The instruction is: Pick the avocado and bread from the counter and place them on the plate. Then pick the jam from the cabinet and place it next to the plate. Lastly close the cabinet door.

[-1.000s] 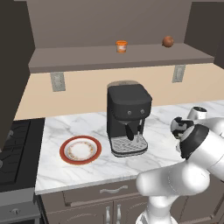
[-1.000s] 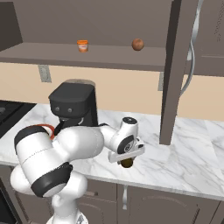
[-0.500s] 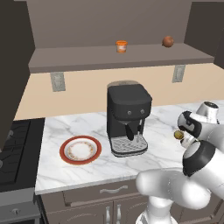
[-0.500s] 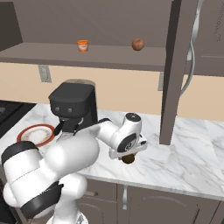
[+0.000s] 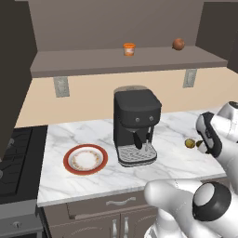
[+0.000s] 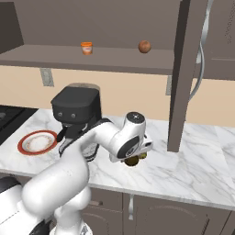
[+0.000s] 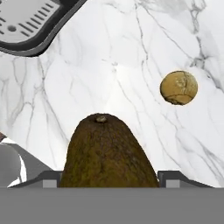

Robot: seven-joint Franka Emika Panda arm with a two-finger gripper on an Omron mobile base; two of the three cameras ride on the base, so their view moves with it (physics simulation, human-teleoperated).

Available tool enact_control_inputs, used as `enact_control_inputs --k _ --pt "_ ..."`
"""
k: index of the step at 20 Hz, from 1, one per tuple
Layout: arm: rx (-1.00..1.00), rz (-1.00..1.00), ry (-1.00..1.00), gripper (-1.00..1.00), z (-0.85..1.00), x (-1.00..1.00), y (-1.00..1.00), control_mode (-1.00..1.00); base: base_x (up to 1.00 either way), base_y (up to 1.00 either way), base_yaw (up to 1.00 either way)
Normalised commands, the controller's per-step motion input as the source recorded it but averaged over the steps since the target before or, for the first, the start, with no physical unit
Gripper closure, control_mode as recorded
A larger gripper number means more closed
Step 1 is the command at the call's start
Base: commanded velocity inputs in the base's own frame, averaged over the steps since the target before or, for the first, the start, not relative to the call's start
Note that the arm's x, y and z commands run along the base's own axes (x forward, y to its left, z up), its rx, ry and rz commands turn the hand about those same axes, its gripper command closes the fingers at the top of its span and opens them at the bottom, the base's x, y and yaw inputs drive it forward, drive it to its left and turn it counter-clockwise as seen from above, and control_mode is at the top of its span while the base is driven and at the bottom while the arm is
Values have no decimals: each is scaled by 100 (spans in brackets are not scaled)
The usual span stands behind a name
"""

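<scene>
Hand [image 6: 137, 158] swung right, avocado [image 7: 108, 152] between fingers

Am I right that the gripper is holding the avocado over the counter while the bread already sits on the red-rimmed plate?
Not quite: the bread lies on the counter, as the hand view shows. The plate holds no food. The gripper does hold the avocado.

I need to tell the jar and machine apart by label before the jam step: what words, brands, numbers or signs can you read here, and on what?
None can be read.
Jam: paler band near its top, no lettering to make out at this size.
Coffee machine: small round buttons on the front, no brand or markings legible.
Plate: speckles, no text.
Avocado and bread: no stickers.
</scene>
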Motion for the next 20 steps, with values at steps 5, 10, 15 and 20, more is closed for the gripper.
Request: enact_control_inputs --k 5,10,15,20 --pt "0 0 -3 100 56 -29 32 -100 0 0 0" --pt "0 0 0 100 49 -19 49 -100 0 0 0" --pt "0 0 3 100 38 -11 52 -100 0 0 0" --pt "0 0 6 100 30 -9 49 -100 0 0 0"
